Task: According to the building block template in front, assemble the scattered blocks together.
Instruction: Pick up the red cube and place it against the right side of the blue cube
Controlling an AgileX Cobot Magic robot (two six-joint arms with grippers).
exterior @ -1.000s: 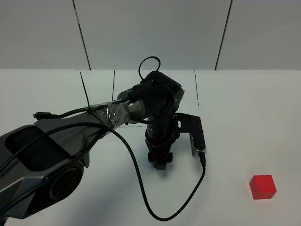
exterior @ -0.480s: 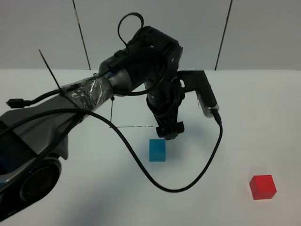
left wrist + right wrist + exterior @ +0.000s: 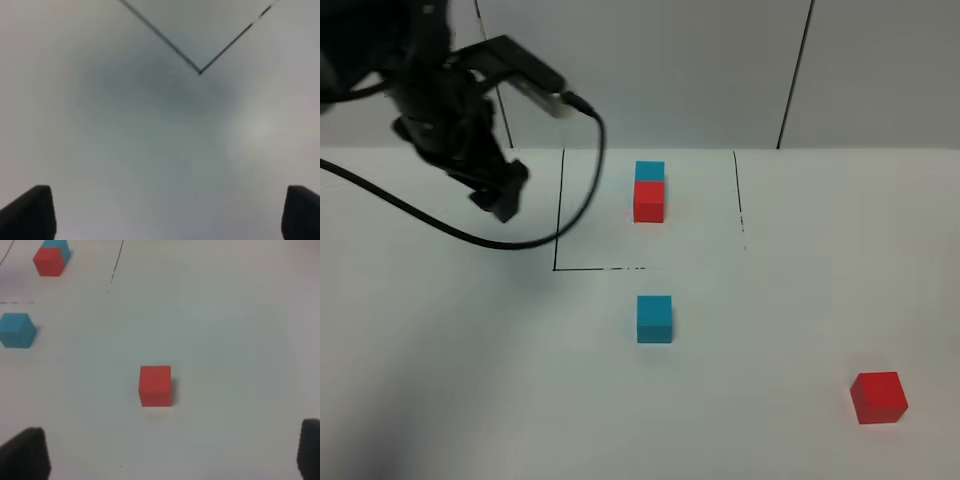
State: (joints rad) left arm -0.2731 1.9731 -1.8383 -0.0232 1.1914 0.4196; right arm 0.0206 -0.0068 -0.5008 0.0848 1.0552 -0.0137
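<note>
Loose red cube (image 3: 155, 385) sits on the table (image 3: 440, 380) dead ahead of the right claw (image 3: 165, 455), centred between its two fingers, which stand wide apart with nothing held. Right arm is plainly the nearer one to it. Loose blue cube (image 3: 654, 318) lies well off toward the table's middle, just outside the open side of the black outline (image 3: 559, 210). It is in line with the template pair (image 3: 650, 190) inside the frame. In that pair, blue is at the far end and red at the near end, touching, so the long axis runs away from the robot. My reading: red has to end up against the near face of the loose blue one, a long sideways carry for the right arm. Cubes are square, so no long axis of their own to line up. Left claw (image 3: 500, 198) hangs high at the far left, past the outline, well apart from both cubes. Its wrist view shows the fingers spread and empty over a corner of the line. Against a second ago: the left arm then covered the table's middle; half a second ago it was rising off the blue cube; now it has swung clear and the template is uncovered. Red cube unmoved.
</note>
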